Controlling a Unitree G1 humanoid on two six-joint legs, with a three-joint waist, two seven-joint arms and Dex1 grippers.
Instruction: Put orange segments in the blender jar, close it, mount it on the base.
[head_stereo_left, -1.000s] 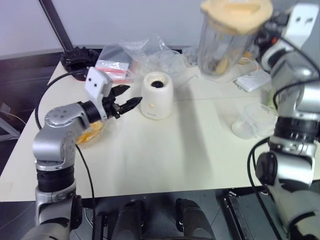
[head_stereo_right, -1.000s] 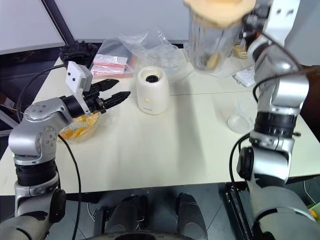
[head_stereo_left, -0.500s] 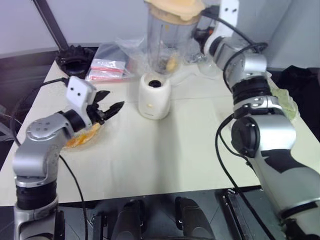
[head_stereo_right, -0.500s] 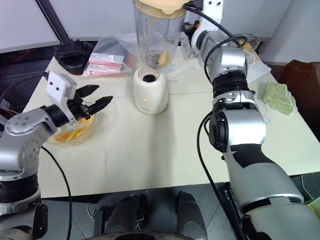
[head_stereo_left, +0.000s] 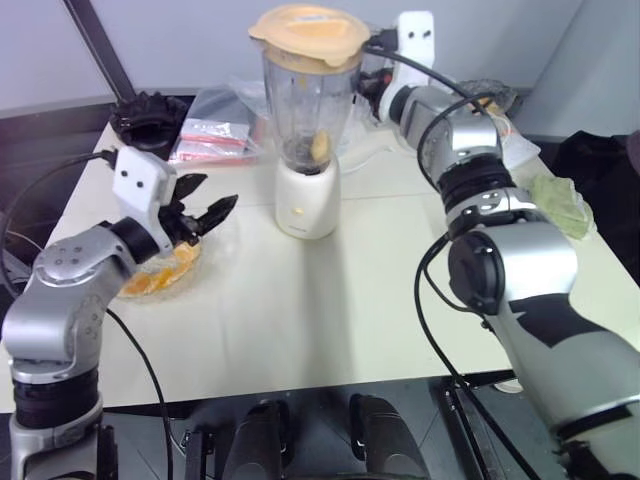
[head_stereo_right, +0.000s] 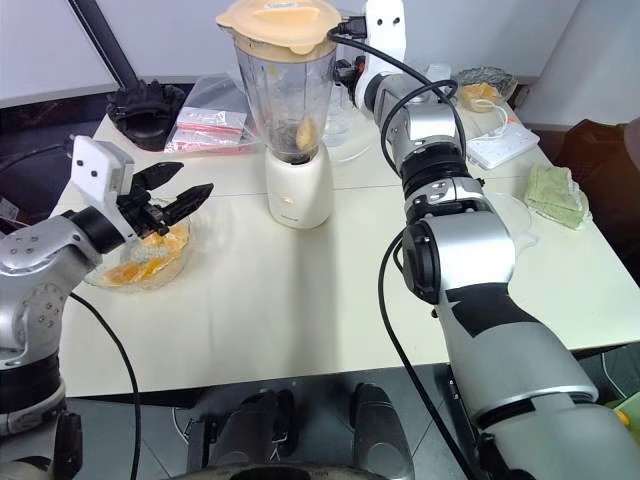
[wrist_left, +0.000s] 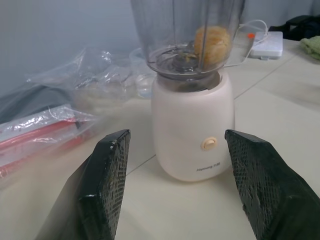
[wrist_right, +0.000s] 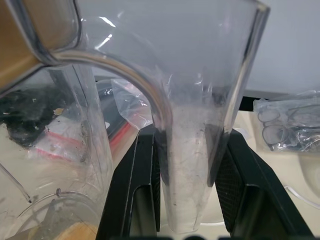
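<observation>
The blender jar (head_stereo_left: 304, 95), clear with a peach lid (head_stereo_left: 308, 33), stands upright on the cream-white base (head_stereo_left: 307, 203) at the middle back of the table. One orange segment (wrist_left: 212, 43) lies inside it above the blades. My right gripper (wrist_right: 190, 150) reaches in from the right and is shut on the jar's clear handle (wrist_right: 192, 165). My left gripper (head_stereo_left: 203, 213) hangs open and empty to the left of the base, above a crinkled clear bowl (head_stereo_right: 108, 283) holding more orange segments (head_stereo_right: 148, 262).
A black object (head_stereo_left: 150, 111) and plastic bags (head_stereo_left: 215, 135) lie at the back left. To the right sit a white power strip (head_stereo_right: 505, 148), a small dish (head_stereo_right: 482, 88), a clear cup (head_stereo_right: 517, 215) and a green cloth (head_stereo_right: 553, 190). The table's (head_stereo_left: 330, 310) front half is bare.
My right arm swung the jar left and down from the back right onto the base. My left gripper drew back to the left, away from the base, staying open.
</observation>
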